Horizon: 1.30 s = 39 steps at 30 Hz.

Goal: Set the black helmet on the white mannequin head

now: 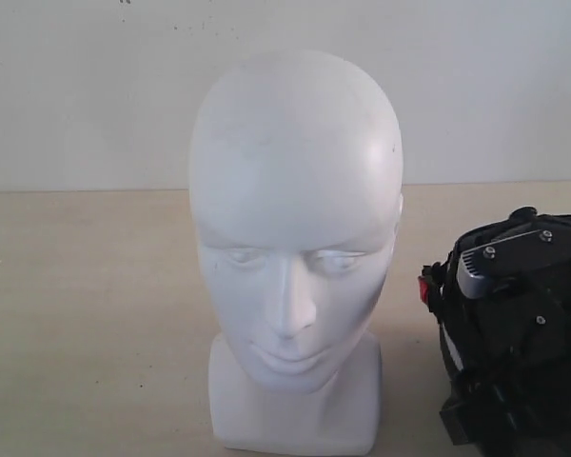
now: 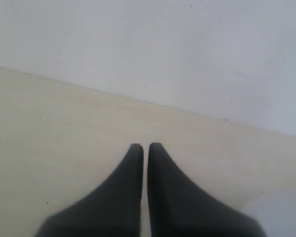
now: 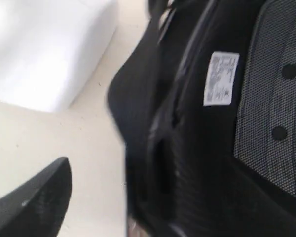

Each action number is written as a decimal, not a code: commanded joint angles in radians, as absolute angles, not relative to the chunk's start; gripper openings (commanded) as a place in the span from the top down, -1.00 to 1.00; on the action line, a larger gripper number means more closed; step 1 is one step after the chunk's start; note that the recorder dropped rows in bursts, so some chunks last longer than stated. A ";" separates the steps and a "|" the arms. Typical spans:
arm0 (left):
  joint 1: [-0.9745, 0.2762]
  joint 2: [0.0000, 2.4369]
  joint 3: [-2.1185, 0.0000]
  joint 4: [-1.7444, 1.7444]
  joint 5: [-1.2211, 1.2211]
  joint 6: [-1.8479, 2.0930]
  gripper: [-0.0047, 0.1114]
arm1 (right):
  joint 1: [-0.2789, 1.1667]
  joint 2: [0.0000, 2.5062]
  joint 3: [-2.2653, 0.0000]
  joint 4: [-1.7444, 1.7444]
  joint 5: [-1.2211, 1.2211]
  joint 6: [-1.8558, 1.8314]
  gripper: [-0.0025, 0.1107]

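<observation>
Straddling the black helmet [image 3: 197,148] rim beside white mannequin head [image 1: 295,219], right gripper [image 3: 106,192] seems open, holding nothing; left gripper [image 2: 145,146] near-closed, empty. Shallow rim pinch could slip, dropping helmet against head.

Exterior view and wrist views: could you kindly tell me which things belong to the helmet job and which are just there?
Job:
- head
- helmet, lying beside the head's base

Just there:
- table
- wall
- left pincer, shut and holding nothing
</observation>
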State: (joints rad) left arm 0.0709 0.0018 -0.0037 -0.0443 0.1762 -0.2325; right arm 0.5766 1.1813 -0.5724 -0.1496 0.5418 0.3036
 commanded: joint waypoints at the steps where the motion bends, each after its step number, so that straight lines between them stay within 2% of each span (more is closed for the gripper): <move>1: 0.066 0.000 0.000 -0.041 0.179 -0.236 0.84 | 0.579 1.179 -0.584 -0.170 0.515 0.319 -0.40; 17: 0.066 0.000 0.000 -0.041 0.179 -0.236 0.84 | 0.579 1.292 -0.608 -0.327 0.511 0.365 -0.40; 39: 0.066 0.000 0.000 -0.041 0.179 -0.236 0.84 | 0.579 1.338 -0.608 -0.341 0.495 0.380 -0.40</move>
State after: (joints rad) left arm 0.0709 0.0018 -0.0037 -0.0443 0.1762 -0.2325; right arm 0.5782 1.3359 -0.6034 -0.3320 0.4990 0.3757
